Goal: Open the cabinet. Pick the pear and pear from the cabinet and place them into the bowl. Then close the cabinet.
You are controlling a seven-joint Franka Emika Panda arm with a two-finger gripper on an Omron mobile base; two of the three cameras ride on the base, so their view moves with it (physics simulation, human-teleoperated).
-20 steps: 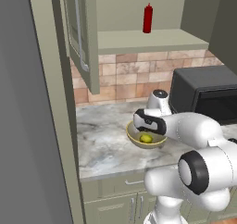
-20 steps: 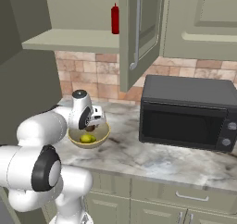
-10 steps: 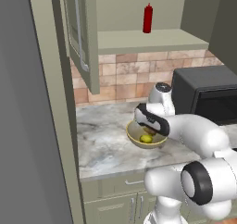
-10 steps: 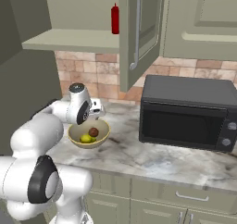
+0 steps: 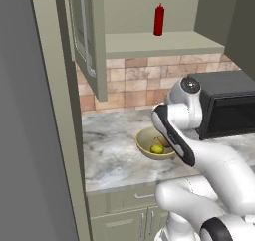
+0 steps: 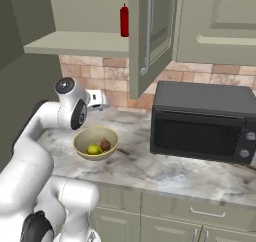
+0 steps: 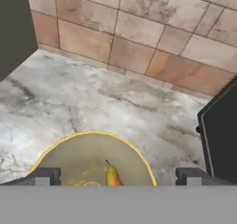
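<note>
Now the cabinet [image 5: 89, 41] hangs open, up and left of the gripper [image 7: 115, 176], whose jaws are spread wide and empty. Both pears [image 6: 98, 147] lie in the bowl [image 6: 82, 140] just below it. Probably only closing the doors remains.

Two pears [image 6: 98, 147] lie in the bowl [image 6: 82, 141] left of the microwave [image 6: 202, 121].

Base views flank bowl [image 5: 149, 144]; hand view overhead.
</note>
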